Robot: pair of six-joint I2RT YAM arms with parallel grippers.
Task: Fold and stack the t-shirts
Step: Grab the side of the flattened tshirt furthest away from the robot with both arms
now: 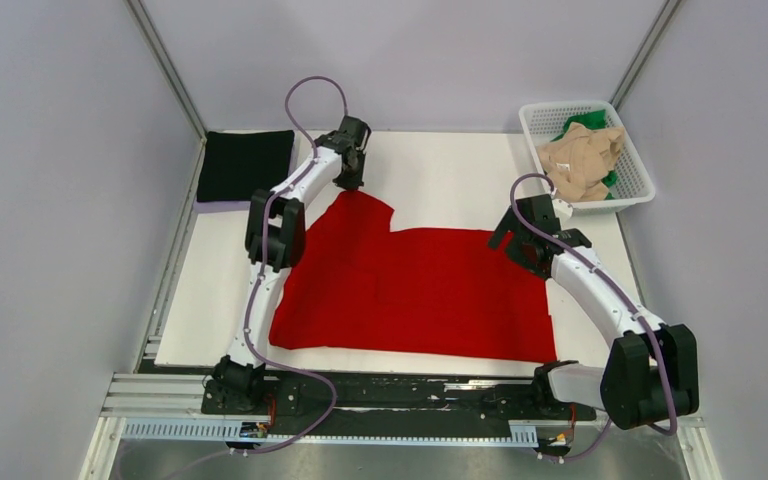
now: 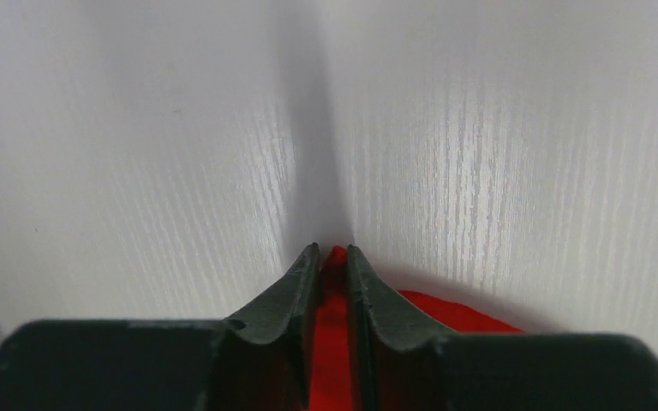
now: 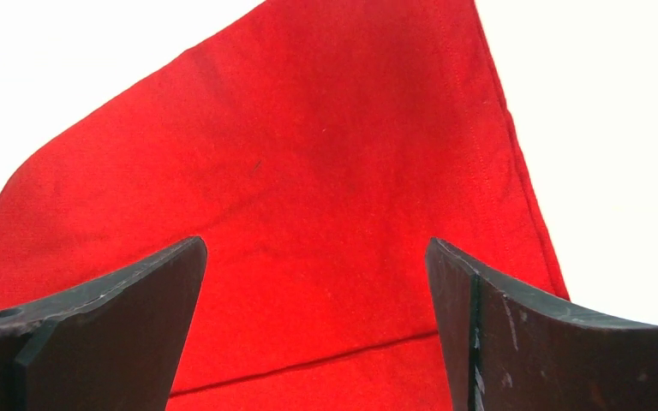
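Top external view: the red t-shirt (image 1: 415,290) is seen spread flat across the white table (image 1: 450,170), with one corner projecting toward the far left. That corner is clamped between the closed fingers of the left gripper (image 2: 332,253) — red cloth is visible in the narrow gap. The right gripper (image 3: 317,244) is held over the shirt's far right edge, jaws wide apart. The black t-shirt (image 1: 245,165) is laid folded at the far left. The beige t-shirt (image 1: 582,158) and green t-shirt (image 1: 585,121) are bunched in the basket (image 1: 635,160) at far right.
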